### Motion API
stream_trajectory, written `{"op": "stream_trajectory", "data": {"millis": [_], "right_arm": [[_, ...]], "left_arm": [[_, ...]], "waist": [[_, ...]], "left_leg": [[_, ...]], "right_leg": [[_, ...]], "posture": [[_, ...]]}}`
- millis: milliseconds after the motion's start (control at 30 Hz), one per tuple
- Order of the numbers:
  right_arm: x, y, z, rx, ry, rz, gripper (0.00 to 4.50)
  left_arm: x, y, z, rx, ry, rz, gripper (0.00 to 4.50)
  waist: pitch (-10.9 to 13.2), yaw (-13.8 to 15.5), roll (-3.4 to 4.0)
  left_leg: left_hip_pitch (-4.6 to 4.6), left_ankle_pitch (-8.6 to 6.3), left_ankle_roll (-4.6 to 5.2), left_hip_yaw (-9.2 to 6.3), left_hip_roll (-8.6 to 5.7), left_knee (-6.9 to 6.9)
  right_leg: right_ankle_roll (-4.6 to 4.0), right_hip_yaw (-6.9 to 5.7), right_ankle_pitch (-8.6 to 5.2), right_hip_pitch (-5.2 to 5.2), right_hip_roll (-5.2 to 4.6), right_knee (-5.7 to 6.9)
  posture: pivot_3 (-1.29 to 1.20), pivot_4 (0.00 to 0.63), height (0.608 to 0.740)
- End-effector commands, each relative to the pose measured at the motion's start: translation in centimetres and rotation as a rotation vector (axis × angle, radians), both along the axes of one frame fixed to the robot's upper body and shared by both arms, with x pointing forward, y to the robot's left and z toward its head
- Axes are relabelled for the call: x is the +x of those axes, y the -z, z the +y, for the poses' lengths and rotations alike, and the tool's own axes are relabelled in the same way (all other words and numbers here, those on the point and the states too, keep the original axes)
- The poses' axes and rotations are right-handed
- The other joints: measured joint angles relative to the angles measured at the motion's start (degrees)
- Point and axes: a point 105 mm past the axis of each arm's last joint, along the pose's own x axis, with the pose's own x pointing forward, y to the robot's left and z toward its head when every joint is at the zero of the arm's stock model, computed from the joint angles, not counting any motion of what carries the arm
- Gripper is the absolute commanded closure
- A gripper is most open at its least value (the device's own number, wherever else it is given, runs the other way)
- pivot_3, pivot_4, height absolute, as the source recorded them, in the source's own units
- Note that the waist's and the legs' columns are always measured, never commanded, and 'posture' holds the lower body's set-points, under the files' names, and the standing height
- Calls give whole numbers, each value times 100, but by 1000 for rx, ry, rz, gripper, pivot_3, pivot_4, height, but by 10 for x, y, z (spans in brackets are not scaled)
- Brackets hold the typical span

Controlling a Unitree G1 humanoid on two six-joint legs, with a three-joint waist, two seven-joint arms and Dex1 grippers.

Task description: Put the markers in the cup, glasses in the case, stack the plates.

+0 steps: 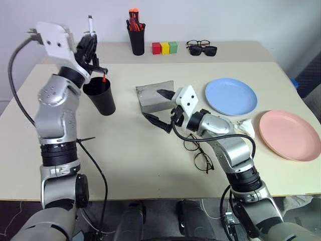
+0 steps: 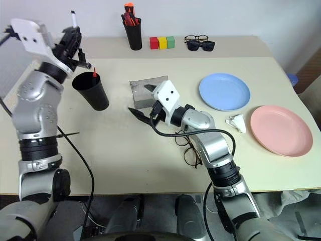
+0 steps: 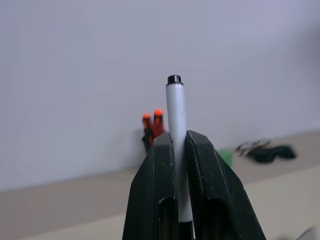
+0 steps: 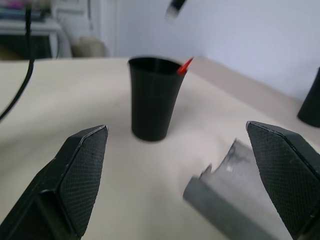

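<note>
My left gripper (image 1: 90, 47) is raised above and behind the black cup (image 1: 102, 98), shut on the white marker (image 1: 91, 22), which stands upright with a black end on top (image 3: 176, 115). The red marker (image 1: 104, 77) sits in the cup, only its tip showing over the rim. At mid-table my right gripper (image 1: 158, 106) is open and empty, just in front of the open grey case (image 1: 150, 98). The wire-rimmed glasses (image 1: 198, 153) lie on the table beside my right forearm. The blue plate (image 1: 230, 96) and the pink plate (image 1: 289, 134) rest side by side, apart.
A crumpled white scrap (image 1: 246, 126) lies between the plates. At the back stand a black pen pot (image 1: 136, 37) with orange-red pens, three coloured blocks (image 1: 165, 47), sunglasses (image 1: 203, 50) and black-framed glasses (image 1: 199, 43). A black cable hangs by my left arm.
</note>
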Motion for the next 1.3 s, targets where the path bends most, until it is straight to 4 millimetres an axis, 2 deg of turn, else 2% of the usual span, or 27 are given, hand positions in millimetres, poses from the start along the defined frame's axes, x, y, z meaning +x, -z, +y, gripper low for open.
{"op": "stream_trajectory", "data": {"millis": [33,233,333,433,567,700,767,833,867,900,967,1033,1133,1200,1300], "right_arm": [[-1,-11,-4,25,19,-48,0],[-3,-8,-8,17,31,-44,0],[-3,-8,-8,15,30,-44,0],[-4,-8,-8,13,28,-45,0],[-4,-9,-8,9,24,-46,0],[-3,-9,-10,3,26,-47,0],[-3,-9,-15,-10,35,-50,0],[-2,-9,-21,-23,45,-52,0],[-2,-9,-24,-30,49,-53,0],[-2,-9,-29,-42,57,-54,0],[-3,-9,-38,-63,71,-53,0],[-4,-8,-43,-76,80,-50,0],[-7,-5,-47,-92,90,-50,0],[-9,-6,-48,-91,97,-49,0],[-11,-5,-50,-89,111,-45,0]], "left_arm": [[0,8,6,13,-57,-37,4457],[6,31,17,-14,-120,-6,4457],[8,37,19,-17,-127,3,4457],[9,39,20,-24,-135,6,3373],[8,38,22,-39,-152,1,1433],[3,25,25,-108,-140,-42,1433],[-4,9,8,-113,-4,-65,1433],[-9,5,-17,-61,159,-22,1433],[-12,8,-31,-2,242,26,1159],[-15,20,-53,109,362,135,877],[-18,48,-78,294,475,320,76],[-13,62,-87,366,493,414,27],[7,84,-97,363,486,574,27],[18,103,-98,431,454,660,27],[30,116,-99,451,453,729,27]], "waist": [[0,0,0],[0,-11,-1],[0,-20,-1],[0,-28,-1],[0,-30,-1],[0,-30,-1],[0,-31,-1],[0,-27,-1],[0,-25,-1],[1,-25,-1],[1,-27,0],[0,-21,0],[1,-52,0],[1,-65,0],[2,-82,2]], "left_leg": [[0,0,0,0,0,0],[0,0,0,-1,0,1],[0,0,0,-1,0,1],[0,0,0,-1,0,2],[0,0,0,-1,0,2],[0,0,0,-1,0,2],[0,0,0,-1,0,2],[-1,0,0,-1,0,3],[-1,0,0,-1,0,3],[-2,0,0,-1,0,2],[-2,0,0,-1,0,2],[1,0,0,-1,-2,4],[5,0,1,-1,-2,6],[5,0,2,-2,0,3],[4,0,3,-1,0,2]], "right_leg": [[0,0,0,0,0,0],[0,0,0,-1,1,2],[0,0,0,-1,1,4],[0,-1,0,-1,1,4],[0,-1,0,-1,1,4],[0,-1,0,-1,1,5],[0,-1,0,-1,1,5],[0,-1,0,-1,0,4],[0,-1,0,0,0,4],[0,-1,0,0,0,4],[0,-1,0,2,1,4],[0,-1,0,8,0,3],[1,-1,0,9,2,3],[1,-1,0,5,4,6],[0,1,0,-1,6,10]], "posture": [[0,150,740],[0,150,740],[0,150,740],[0,150,740],[0,150,740],[0,150,740],[0,150,740],[0,150,740],[0,150,740],[0,150,740],[0,150,740],[0,150,740],[0,150,740],[0,150,740],[0,150,740]]}}
